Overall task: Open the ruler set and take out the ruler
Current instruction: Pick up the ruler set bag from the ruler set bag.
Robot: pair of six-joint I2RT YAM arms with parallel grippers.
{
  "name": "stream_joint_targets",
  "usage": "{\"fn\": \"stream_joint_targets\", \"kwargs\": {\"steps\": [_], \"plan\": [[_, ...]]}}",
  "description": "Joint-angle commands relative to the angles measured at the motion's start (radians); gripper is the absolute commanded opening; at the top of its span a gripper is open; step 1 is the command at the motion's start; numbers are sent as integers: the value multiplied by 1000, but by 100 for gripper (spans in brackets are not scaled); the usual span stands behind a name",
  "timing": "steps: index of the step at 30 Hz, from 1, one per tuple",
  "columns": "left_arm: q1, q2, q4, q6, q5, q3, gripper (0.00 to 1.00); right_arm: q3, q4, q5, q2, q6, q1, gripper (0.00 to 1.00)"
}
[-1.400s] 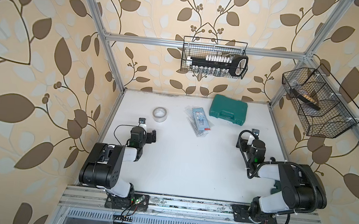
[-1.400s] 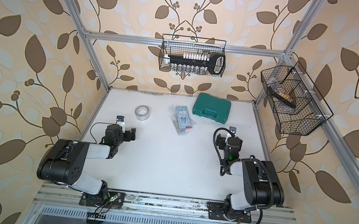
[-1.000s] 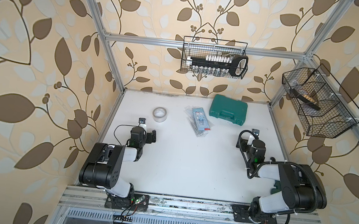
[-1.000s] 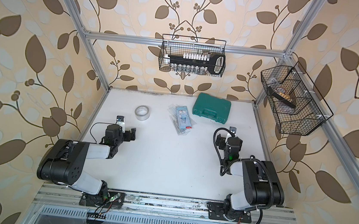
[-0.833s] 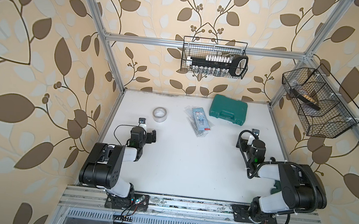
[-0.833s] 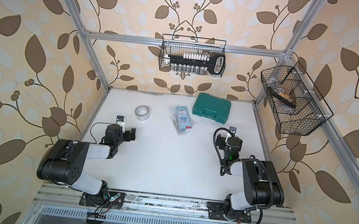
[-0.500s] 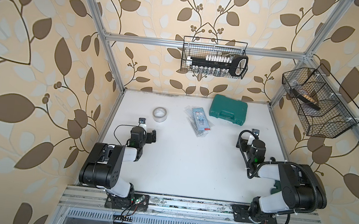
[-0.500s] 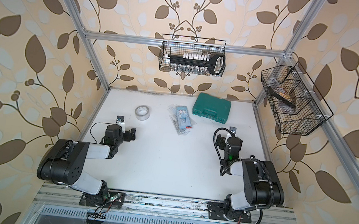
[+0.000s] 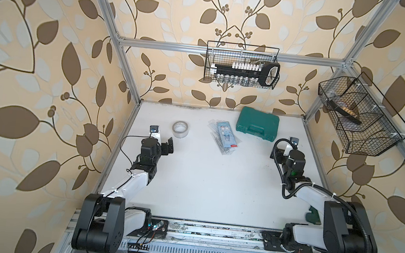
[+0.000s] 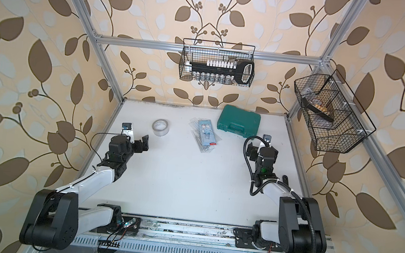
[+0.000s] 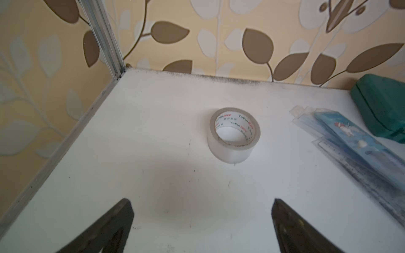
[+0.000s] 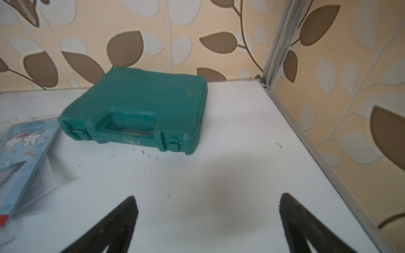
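The ruler set (image 9: 224, 137) is a clear flat pouch with a blue printed card. It lies closed on the white table (image 9: 211, 183), mid-back, just left of the green case. The left wrist view shows the ruler set (image 11: 350, 140) with a clear ruler's marked edge (image 11: 341, 157) inside it. In the right wrist view only the right side of the ruler set (image 12: 19, 153) shows. My left gripper (image 9: 164, 144) (image 11: 201, 201) hovers open at the table's left, with nothing between its fingers. My right gripper (image 9: 285, 153) (image 12: 208, 196) hovers open at the right, also holding nothing.
A tape roll (image 9: 180, 129) stands in front of the left gripper. The closed green case (image 9: 257, 124) lies at the back, ahead of the right gripper. A wire basket (image 9: 242, 65) hangs on the back wall and another wire basket (image 9: 359, 117) on the right wall.
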Motion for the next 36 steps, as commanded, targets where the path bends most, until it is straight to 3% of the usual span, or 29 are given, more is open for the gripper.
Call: {"fn": "stream_joint_targets", "kwargs": {"steps": [1,4,7,13,20,32,36], "plan": [[0,-42,-136,-68,60,95,99,42,-131,34,-46,28,15,99],[-25,-25,-151,-125,119,167,99,113,-243,44,-79,23,39,99],[-116,43,-171,-114,77,247,99,174,-339,45,-108,21,81,99],[-299,296,-250,-80,39,487,99,297,-495,60,-87,18,209,99],[-425,611,-386,-92,61,773,99,365,-563,85,-28,-1,326,99],[-499,905,-535,-349,271,1022,99,346,-548,67,1,-14,331,99],[-498,943,-550,-440,312,1028,99,341,-538,63,1,-13,331,99]]}}
